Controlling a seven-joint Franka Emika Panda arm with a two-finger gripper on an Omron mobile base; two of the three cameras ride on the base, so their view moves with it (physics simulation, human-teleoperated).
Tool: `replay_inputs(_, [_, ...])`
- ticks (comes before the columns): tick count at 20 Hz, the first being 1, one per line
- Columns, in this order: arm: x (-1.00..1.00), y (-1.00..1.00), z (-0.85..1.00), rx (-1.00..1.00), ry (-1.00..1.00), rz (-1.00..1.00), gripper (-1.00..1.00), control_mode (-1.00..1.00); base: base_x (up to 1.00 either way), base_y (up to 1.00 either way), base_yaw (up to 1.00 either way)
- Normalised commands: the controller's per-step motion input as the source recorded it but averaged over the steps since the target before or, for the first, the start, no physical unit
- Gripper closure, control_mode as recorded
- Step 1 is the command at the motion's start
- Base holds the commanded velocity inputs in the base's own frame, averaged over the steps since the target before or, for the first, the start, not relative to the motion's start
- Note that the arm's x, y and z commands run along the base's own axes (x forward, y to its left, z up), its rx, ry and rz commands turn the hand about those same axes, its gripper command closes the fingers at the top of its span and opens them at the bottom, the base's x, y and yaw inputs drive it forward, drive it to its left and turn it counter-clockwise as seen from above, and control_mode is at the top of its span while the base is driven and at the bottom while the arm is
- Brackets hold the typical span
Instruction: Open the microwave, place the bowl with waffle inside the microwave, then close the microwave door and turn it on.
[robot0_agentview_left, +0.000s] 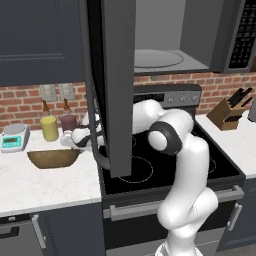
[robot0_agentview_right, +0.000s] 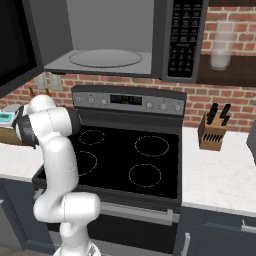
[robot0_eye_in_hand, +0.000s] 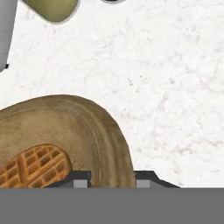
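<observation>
The gripper (robot0_eye_in_hand: 112, 178) straddles the rim of the wooden bowl (robot0_eye_in_hand: 87, 131), one fingertip inside and one outside, apparently gripping it for lifting. The waffle (robot0_eye_in_hand: 33, 166) lies in the bowl on the white counter (robot0_eye_in_hand: 175, 87). The open microwave door (robot0_agentview_left: 117, 85) hides part of the forearm in the left base view.

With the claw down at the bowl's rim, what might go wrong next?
The claw straddles only the rim of the bowl, so a lift may tilt it and spill the waffle. The open microwave door hangs over the arm, so raising the bowl toward the microwave risks a knock.
</observation>
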Motion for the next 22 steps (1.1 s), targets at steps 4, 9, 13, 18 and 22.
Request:
replay_inputs(4, [-0.01,-0.61,0.34,0.24,-0.02,-0.01,1.00,-1.00,0.00,0.00,0.00])
replay_inputs(9, [-0.03,-0.48,0.36,0.22,-0.02,-0.03,1.00,-1.00,0.00,0.00,0.00])
replay_inputs(13, [-0.13,-0.43,0.40,0.22,-0.05,-0.04,1.00,-1.00,0.00,0.00,0.00])
replay_inputs(18, [-0.30,-0.53,0.57,0.19,-0.06,-0.05,1.00,-1.00,0.00,0.00,0.00])
replay_inputs(22, [-0.40,-0.76,0.62,0.01,-0.02,-0.12,1.00,-1.00,0.00,0.00,0.00])
